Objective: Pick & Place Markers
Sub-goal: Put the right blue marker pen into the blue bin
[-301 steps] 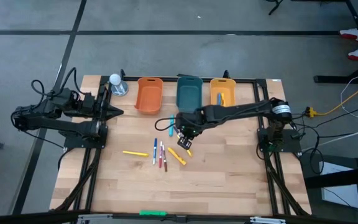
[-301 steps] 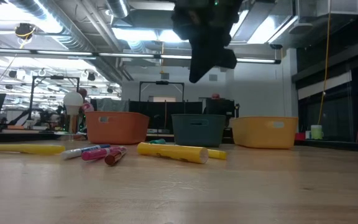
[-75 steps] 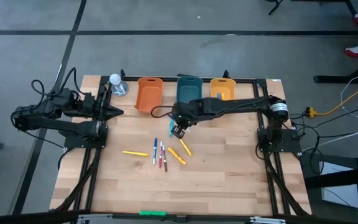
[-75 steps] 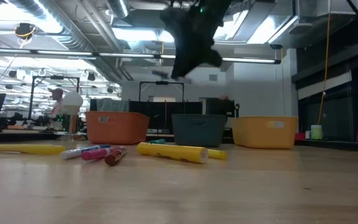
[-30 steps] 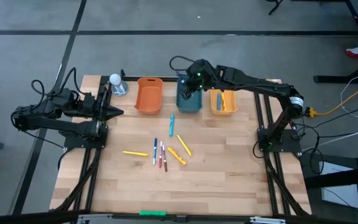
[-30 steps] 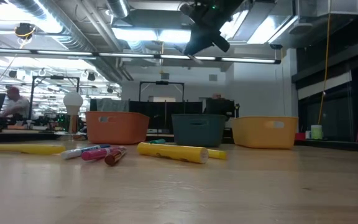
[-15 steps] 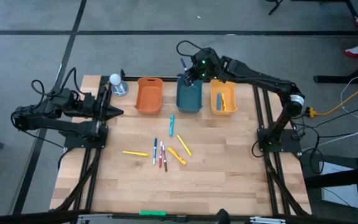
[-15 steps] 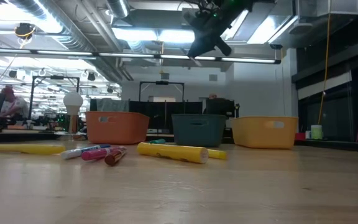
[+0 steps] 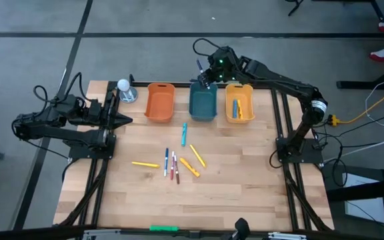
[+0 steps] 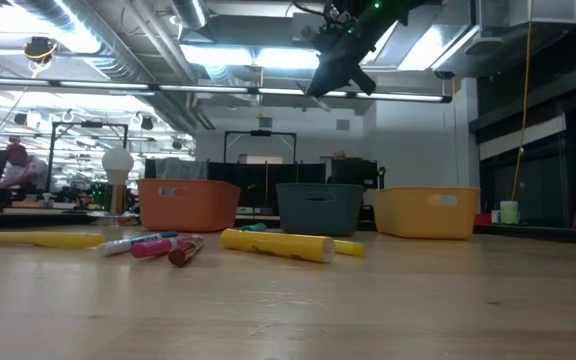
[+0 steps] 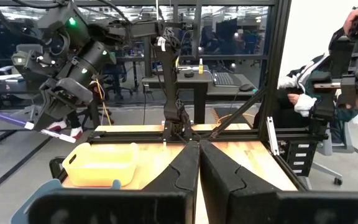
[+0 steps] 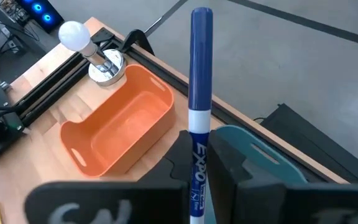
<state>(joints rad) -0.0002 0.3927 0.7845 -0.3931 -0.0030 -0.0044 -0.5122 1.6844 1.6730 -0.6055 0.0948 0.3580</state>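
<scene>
- L gripper (image 9: 127, 121) parked at table's (image 9: 245, 193) left edge, jaws pressed together, holding nothing.
- Orange bin (image 9: 159, 101), teal bin (image 9: 203, 102), yellow bin (image 9: 239, 103) in a row along far edge.
- Loose markers (image 9: 173, 163) lie mid-table, nearer than bins; one teal marker (image 9: 184, 129) just in front of teal bin.
- R gripper (image 9: 205, 75) raised over teal bin's far end, jaws pinching blue Expo marker (image 12: 200, 93), cap end pointing away from the wrist.

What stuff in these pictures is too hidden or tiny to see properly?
- Inside of the teal bin: high view, the right gripper covers its far end; low view shows only its wall.
- Lower end of the blue marker: right wrist view, cut off by the picture's edge between the fingers.
- Small markers on the table: high view, too small to read any lettering.
</scene>
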